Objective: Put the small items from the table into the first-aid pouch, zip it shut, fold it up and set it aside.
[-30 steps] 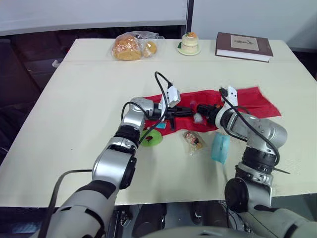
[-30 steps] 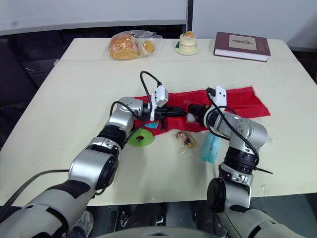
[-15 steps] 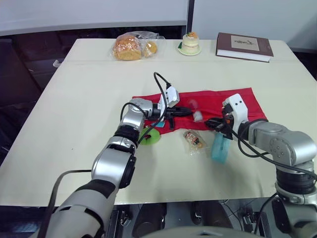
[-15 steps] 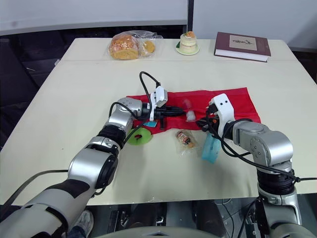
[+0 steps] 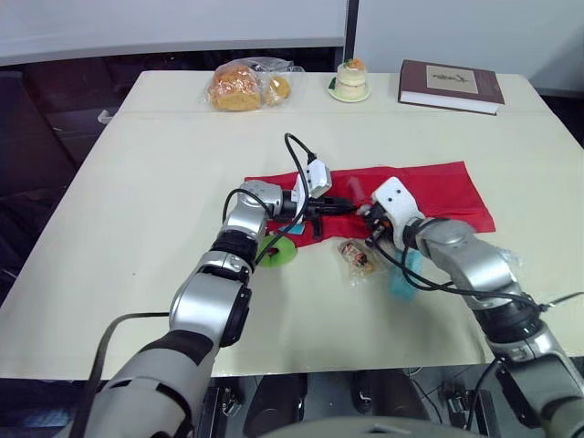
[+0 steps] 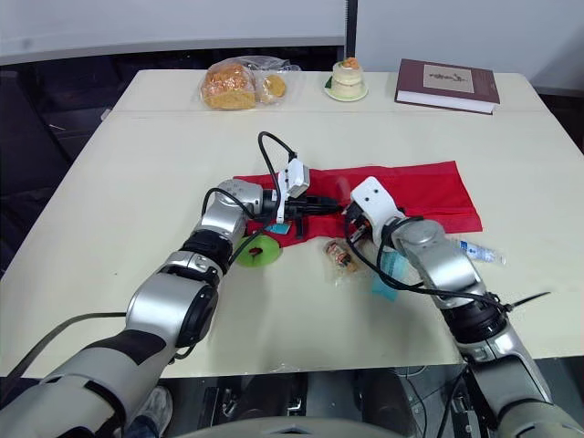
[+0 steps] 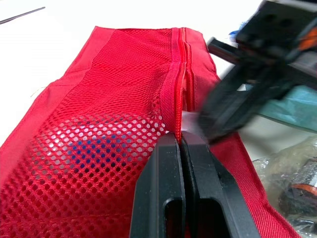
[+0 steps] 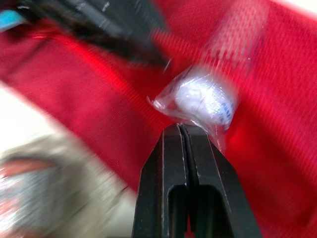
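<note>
The left pincer [image 5: 339, 207] and right pincer [image 5: 368, 224] nearly meet over the red pouch [image 5: 438, 187] on the cream table [image 5: 137, 182].

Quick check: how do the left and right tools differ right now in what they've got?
The left tool pinches the mesh edge of the red pouch beside the zip; the right tool pinches a small clear bag with a white wad. The left tool reaches from the robot's left, the right tool from its right. Both are shut, over the pouch.
</note>
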`<action>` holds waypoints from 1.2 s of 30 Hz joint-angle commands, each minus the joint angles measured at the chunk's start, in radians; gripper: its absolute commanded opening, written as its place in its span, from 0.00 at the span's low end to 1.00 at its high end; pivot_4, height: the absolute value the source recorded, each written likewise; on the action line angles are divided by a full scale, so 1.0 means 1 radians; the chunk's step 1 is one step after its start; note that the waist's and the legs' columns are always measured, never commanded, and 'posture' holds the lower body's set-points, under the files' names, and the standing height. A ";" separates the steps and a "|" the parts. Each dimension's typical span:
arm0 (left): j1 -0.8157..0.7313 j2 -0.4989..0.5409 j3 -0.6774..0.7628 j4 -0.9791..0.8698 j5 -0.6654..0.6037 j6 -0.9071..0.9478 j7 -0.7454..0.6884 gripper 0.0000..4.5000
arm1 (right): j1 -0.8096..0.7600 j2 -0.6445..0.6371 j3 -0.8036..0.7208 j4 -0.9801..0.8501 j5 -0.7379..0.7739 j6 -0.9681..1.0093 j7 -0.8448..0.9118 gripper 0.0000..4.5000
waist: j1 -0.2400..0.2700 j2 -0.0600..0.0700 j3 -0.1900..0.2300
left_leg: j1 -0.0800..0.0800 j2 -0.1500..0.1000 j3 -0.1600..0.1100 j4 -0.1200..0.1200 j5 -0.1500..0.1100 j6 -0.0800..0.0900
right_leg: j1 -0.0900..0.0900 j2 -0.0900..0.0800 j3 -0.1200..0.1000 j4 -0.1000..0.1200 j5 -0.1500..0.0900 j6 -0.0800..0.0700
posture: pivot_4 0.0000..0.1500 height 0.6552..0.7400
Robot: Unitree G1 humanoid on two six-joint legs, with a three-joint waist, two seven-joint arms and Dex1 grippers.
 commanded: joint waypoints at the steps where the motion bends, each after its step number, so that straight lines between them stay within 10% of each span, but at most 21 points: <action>1: -0.012 -0.003 -0.006 -0.027 -0.006 -0.014 -0.014 0.00 | -0.050 0.034 0.011 0.055 -0.068 -0.133 -0.019 0.01 | 0.000 0.000 0.000 | 0.000 0.000 0.000 0.000 0.000 0.000 | 0.000 0.000 0.000 0.000 0.000 0.000 | 1.00 0.87; 22: -0.023 0.029 0.010 0.020 0.005 -0.058 0.035 0.00 | 0.368 -0.149 -0.394 -0.350 0.218 -0.314 0.283 0.01 | 0.001 0.000 0.000 | 0.001 0.000 0.000 0.000 0.000 0.000 | 0.001 0.000 0.000 0.000 0.000 0.000 | 1.00 0.87; 25: -0.020 0.041 0.014 0.027 0.006 -0.065 0.047 0.00 | 0.506 -0.197 -0.594 -0.430 0.394 -0.293 0.373 0.18 | 0.007 0.000 0.000 | 0.002 0.000 -0.001 0.000 0.000 0.000 | 0.003 0.000 0.000 0.000 0.000 0.000 | 1.00 0.87; 32: -0.009 0.073 0.025 0.042 0.003 -0.073 0.079 0.00 | 0.830 -0.293 -1.048 -0.508 0.666 -0.251 0.516 0.94 | 0.012 -0.001 0.000 | 0.004 0.001 -0.001 0.000 0.000 0.001 | 0.005 -0.001 0.000 -0.002 0.000 0.000 | 1.00 0.87; 36: -0.004 0.077 0.026 0.045 0.001 -0.073 0.086 0.00 | 0.971 -0.316 -1.241 -0.517 0.762 -0.245 0.571 0.98 | 0.010 -0.001 0.000 | 0.006 0.001 -0.001 0.000 0.000 0.001 | 0.007 0.000 0.000 -0.002 0.000 0.000 | 1.00 0.87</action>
